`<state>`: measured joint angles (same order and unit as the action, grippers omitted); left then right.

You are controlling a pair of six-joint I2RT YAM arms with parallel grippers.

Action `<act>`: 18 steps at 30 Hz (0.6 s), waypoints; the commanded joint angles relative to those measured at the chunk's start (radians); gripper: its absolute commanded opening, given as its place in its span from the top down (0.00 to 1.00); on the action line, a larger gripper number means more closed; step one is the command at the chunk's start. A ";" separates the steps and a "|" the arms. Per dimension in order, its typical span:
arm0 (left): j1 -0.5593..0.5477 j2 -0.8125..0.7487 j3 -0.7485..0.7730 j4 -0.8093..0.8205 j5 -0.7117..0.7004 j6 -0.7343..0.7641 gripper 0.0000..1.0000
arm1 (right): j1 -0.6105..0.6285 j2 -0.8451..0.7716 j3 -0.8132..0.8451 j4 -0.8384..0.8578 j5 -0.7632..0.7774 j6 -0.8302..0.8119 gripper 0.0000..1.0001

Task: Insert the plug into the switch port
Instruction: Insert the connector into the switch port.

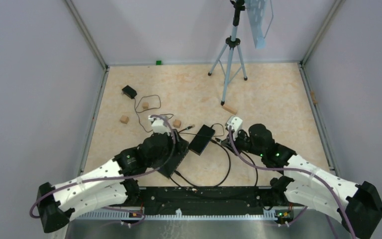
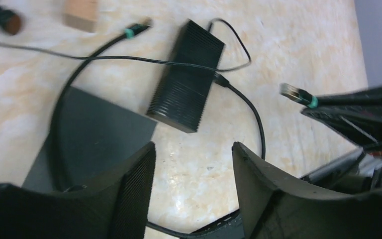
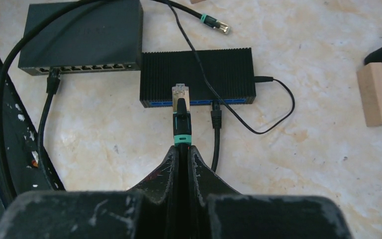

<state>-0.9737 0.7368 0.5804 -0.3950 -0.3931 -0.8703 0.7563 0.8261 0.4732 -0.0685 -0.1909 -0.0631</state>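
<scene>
Black switch (image 3: 229, 74): one cable (image 3: 216, 130) plugged | right jaws clamp plug (image 3: 181, 107) | left jaws apart, empty

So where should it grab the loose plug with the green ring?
Probably by the black cable just behind the green ring, coming from above with jaws across it. The loose plug lies flat on the table, and its metal tip must stay bare.

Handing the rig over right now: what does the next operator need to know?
Left gripper: open, empty, near the ribbed switch.
Right gripper: shut on the plug behind its green band.
Plug aimed at the switch's blue port row, not seated; another cable is already plugged in beside it.
Done: plug gripped and aimed. Left: align with a free port, push in.
</scene>
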 commanded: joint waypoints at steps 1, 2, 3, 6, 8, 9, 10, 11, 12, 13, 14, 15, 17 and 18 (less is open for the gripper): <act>0.031 0.173 -0.025 0.358 0.260 0.219 0.39 | 0.005 0.070 0.000 0.097 -0.087 -0.035 1.00; 0.048 0.219 -0.021 0.382 0.298 0.230 0.41 | 0.006 0.084 -0.003 0.113 -0.081 -0.026 1.00; 0.064 0.268 -0.013 0.411 0.336 0.243 0.43 | 0.006 0.095 -0.008 0.130 -0.071 -0.013 1.00; 0.094 0.378 0.014 0.453 0.403 0.287 0.48 | 0.017 0.102 -0.040 0.205 -0.008 0.028 1.00; 0.112 0.422 0.022 0.463 0.429 0.311 0.50 | 0.039 0.095 -0.077 0.260 0.053 0.044 1.00; 0.120 0.435 0.023 0.466 0.436 0.319 0.51 | 0.050 0.091 -0.095 0.285 0.080 0.049 1.00; 0.129 0.448 0.020 0.470 0.442 0.327 0.53 | 0.062 0.089 -0.111 0.306 0.106 0.052 1.00; 0.136 0.453 0.016 0.478 0.444 0.334 0.54 | 0.073 0.089 -0.129 0.332 0.127 0.055 1.00; 0.143 0.459 0.008 0.489 0.443 0.341 0.54 | 0.089 0.087 -0.148 0.357 0.146 0.055 1.00; 0.149 0.464 -0.001 0.501 0.444 0.354 0.54 | 0.104 0.087 -0.169 0.382 0.163 0.055 1.00; 0.157 0.474 -0.005 0.514 0.451 0.365 0.52 | 0.118 0.087 -0.195 0.412 0.182 0.056 1.00; 0.165 0.485 -0.009 0.525 0.457 0.377 0.51 | 0.135 0.089 -0.213 0.442 0.187 0.069 1.00; 0.176 0.512 -0.006 0.542 0.472 0.406 0.51 | 0.167 0.101 -0.248 0.505 0.243 0.088 1.00; 0.184 0.529 -0.002 0.545 0.480 0.418 0.51 | 0.182 0.111 -0.263 0.531 0.269 0.092 1.00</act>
<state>-0.8146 1.2213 0.5743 0.0521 0.0380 -0.5320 0.8822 0.9287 0.2577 0.2794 -0.0345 -0.0105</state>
